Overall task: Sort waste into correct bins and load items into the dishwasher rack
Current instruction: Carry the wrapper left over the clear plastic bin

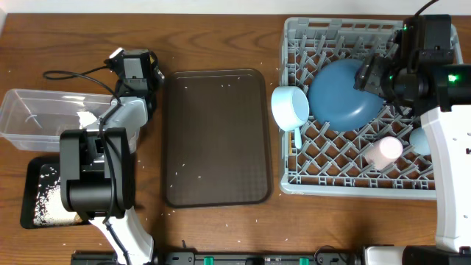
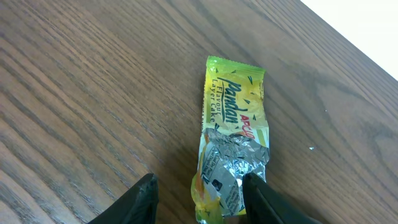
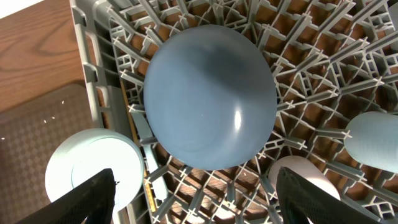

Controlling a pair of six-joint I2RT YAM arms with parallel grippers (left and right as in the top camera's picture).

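rice [image 1: 45,197] is seen in the black tray [image 1: 29,171]. the wrapper [image 2: 233,124] is laid on the table [image 2: 74,74], its silver end between the parted fingers of the left gripper [image 2: 200,183], not yet pinched. both fingers should be lowered evenly, then closed. nothing is seen in the way. the right gripper [image 3: 196,180] is spread wide, empty, over the blue plate [image 3: 208,93] in the dishwasher rack [image 1: 353,185].

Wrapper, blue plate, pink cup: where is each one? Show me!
wrapper [image 2: 233,134], left wrist view, its middle, where yellow meets silver.
blue plate [image 3: 210,106], right wrist view, centre of its rounded surface.
pink cup [image 1: 385,150], overhead view, middle of its body.
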